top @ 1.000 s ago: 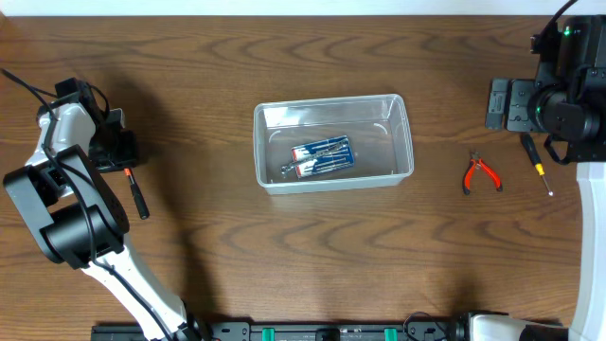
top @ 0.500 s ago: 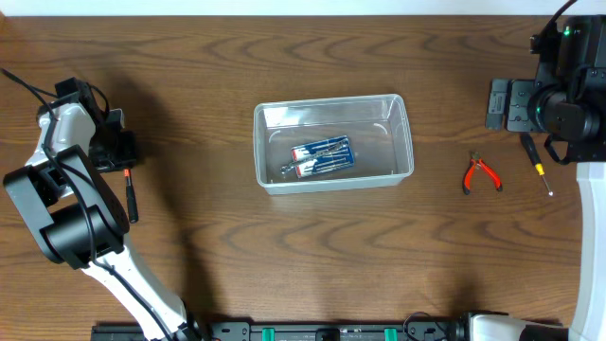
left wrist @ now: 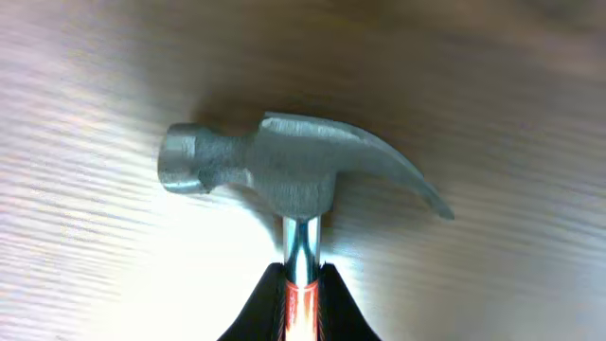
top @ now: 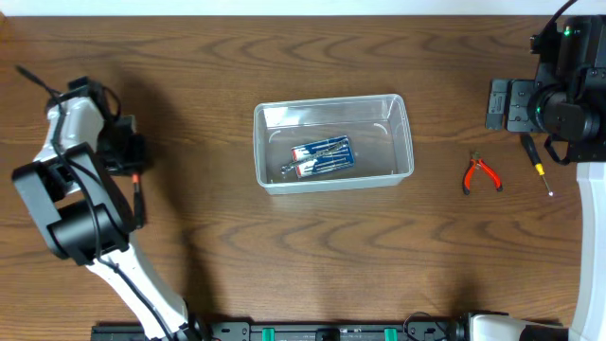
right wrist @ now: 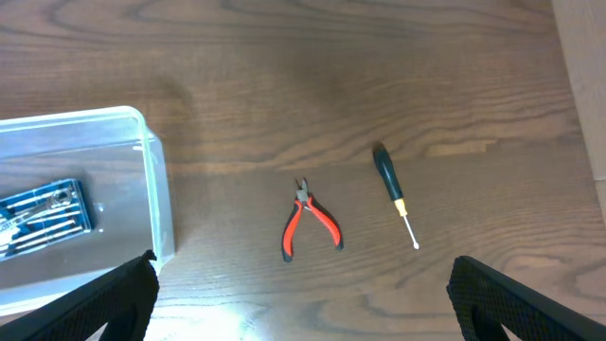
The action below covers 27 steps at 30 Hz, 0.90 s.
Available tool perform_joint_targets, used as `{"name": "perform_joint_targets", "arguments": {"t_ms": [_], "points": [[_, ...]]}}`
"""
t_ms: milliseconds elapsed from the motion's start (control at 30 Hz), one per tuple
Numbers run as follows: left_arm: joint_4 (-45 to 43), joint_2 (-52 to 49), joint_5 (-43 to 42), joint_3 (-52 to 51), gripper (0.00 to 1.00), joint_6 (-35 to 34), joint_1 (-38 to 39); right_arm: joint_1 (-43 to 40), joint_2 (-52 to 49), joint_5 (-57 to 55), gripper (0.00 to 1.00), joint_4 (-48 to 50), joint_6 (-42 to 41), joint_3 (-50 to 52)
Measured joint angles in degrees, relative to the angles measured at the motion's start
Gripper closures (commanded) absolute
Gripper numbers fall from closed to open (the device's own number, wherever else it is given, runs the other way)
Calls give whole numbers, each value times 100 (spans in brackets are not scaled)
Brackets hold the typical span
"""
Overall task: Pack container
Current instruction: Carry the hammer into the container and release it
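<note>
On the left, the left gripper point(left wrist: 300, 287) had just clamped onto the hammer point(left wrist: 284, 175) by its handle and shifted it. Grasp made, carry next! The container point(top: 408, 142) sat mid-way along the surface point(top: 331, 256), well apart to the right. Far right, the right gripper point(right wrist: 305, 294) hung wide and empty near the pliers point(top: 481, 173) and screwdriver point(top: 537, 166).
</note>
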<state>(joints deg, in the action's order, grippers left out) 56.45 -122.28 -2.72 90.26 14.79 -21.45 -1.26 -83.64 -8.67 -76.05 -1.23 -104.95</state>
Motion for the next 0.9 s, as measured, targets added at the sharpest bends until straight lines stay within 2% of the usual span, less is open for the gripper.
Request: {"name": "perform_joint_targets", "arguments": {"t_ms": [100,233,333,433,633,900], "points": [[114,483,-197,249,94,2,446,0,0,0,1,-9,0,0],[-50,1670,-334,723,94,157,1305,0,0,0,1,13,0,0],[-210,2568,-385,973,94,629,2304,0,0,0,1,136,-11,0],[-219,2944,-505,1064,94,1132,3239,-2,0,-2,1,247,-68,0],[-282,2277,-581,1023,94,1954,4413,-258,0,-17,1,240,-181,0],[-745,966,-590,942,94,2302,4863,-1432,0,4,1,168,-535,0]]}}
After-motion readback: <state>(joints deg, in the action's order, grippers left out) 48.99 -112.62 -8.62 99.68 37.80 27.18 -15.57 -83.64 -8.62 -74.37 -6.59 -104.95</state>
